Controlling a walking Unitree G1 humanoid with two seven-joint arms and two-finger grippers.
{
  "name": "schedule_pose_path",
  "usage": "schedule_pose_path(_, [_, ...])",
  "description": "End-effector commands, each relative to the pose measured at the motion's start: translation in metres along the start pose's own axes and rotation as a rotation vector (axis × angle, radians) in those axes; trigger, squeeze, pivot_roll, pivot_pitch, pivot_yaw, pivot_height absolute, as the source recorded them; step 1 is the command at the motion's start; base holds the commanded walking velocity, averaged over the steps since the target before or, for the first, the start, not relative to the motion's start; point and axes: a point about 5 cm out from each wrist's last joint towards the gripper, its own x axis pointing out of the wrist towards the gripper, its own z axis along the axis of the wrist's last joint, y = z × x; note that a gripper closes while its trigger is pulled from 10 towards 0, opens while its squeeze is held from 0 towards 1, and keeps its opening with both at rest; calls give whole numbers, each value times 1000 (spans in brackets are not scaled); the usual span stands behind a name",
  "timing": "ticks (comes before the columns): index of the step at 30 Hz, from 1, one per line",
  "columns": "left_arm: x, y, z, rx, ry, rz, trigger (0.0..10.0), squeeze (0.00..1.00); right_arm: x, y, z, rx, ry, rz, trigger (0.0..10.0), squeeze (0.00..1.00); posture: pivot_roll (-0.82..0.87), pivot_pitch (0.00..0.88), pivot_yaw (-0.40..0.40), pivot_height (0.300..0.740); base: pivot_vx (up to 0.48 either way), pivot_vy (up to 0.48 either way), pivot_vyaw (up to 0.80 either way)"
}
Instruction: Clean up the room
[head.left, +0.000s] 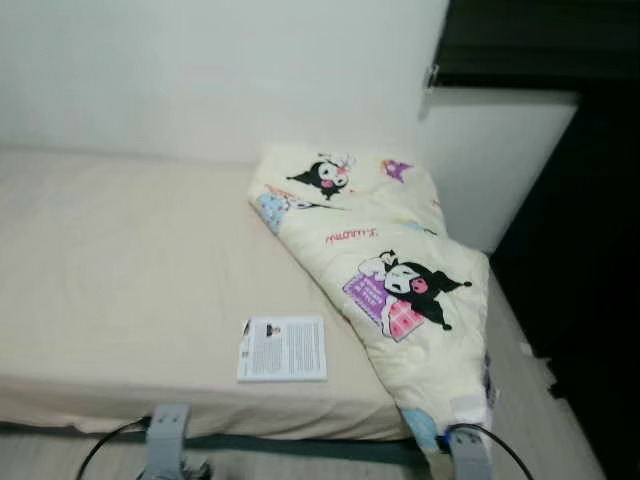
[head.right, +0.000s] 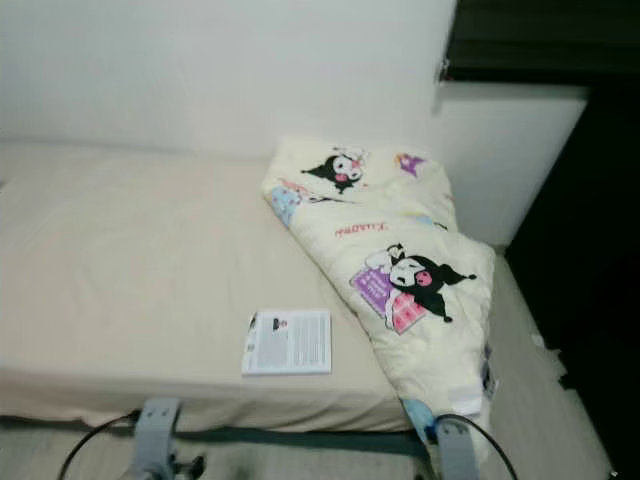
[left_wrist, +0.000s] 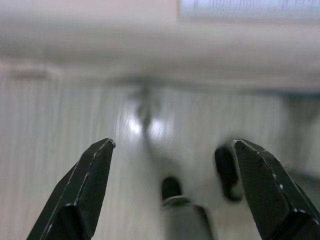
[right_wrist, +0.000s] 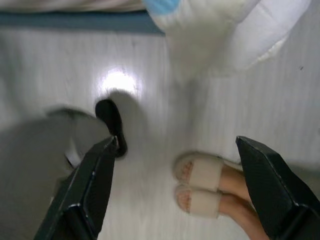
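The bed (head.left: 120, 260), with its plain beige sheet, takes up most of the scene and serves as the anchor. Behind the bed rises a bare white wall (head.left: 200, 70). Off the bed's far right corner a white cabinet panel (head.left: 495, 160) juts out, and beyond that everything falls into a dark doorway or recess (head.left: 590, 250). Under the bed's front edge runs a dark teal strip of frame (right_wrist: 75, 21). Below the bed lies pale, glossy plank floor (right_wrist: 150, 60), catching a bright glare spot. On that floor, just out from the bed, stand a person's feet in cream slippers (right_wrist: 200, 185), side by side.
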Motion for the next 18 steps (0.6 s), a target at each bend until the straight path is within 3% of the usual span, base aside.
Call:
schedule_pose_path(1, [-5, 14, -16, -17, 47, 41, 10000, 0, 3, 12, 17, 0, -53, 25, 10000, 0, -82, 0, -2, 740, 0, 0, -694])
schedule_pose_path(7, [-2, 9, 2, -58, -39, -20, 10000, 0, 3, 18, 26, 18, -79, 20, 10000, 0, -84, 0, 2, 740, 0, 0, -782])
schedule_pose_path(9, [1, 7, 27, -110, -145, -84, 10000, 0, 4, 15, 53, 83, -157, -9, 10000, 0, -88, 0, 7, 740, 0, 0, -800])
schedule_pose_path(10, [1, 7, 27, -110, -145, -84, 10000, 0, 4, 15, 53, 83, -157, -9, 10000, 0, -88, 0, 7, 740, 0, 0, -800])
schedule_pose_path(15, [2, 5, 65, -135, -286, -160, 10000, 0, -1, 2, 105, 169, -317, -42, 10000, 0, -94, 0, 11, 740, 0, 0, -795])
schedule_pose_path(16, [2, 5, 65, -135, -286, -160, 10000, 0, -1, 2, 105, 169, -317, -42, 10000, 0, -94, 0, 11, 740, 0, 0, -800])
schedule_pose_path(18, [1, 6, 82, -129, -338, -155, 10000, 0, -8, -7, 134, 193, -413, -51, 10000, 0, -100, 0, 11, 740, 0, 0, -800])
